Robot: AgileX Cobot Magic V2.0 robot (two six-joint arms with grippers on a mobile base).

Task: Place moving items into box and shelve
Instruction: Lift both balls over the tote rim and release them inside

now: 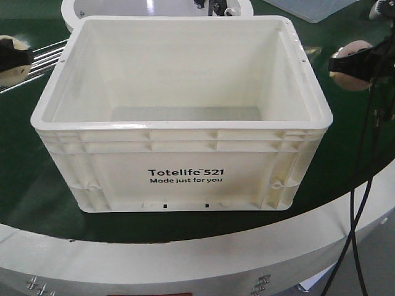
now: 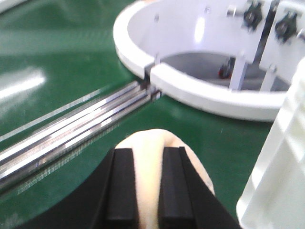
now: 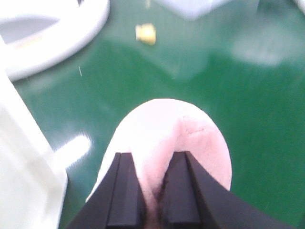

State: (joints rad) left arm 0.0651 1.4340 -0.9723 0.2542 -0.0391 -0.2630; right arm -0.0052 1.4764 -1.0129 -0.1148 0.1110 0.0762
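Cream-white box (image 1: 179, 154) sat, long axis along the near table (image 1: 37, 197) edge, print facing it; left pincer (image 2: 147, 155) gripped the cream ball (image 2: 151, 137), right pincer (image 3: 152, 158) the pink ball (image 3: 167, 121).

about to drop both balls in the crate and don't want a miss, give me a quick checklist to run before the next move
1. Left hand shut on the cream ball: ok.
2. Right hand shut on the pink ball: ok.
3. Crate upright, top open: ok.
4. Balls above the crate opening: not ok, each is held outside a side wall.
5. Crate floor bare: cannot tell, the front wall hides the near part.
6. Black cables clear of the right hand: cannot tell.
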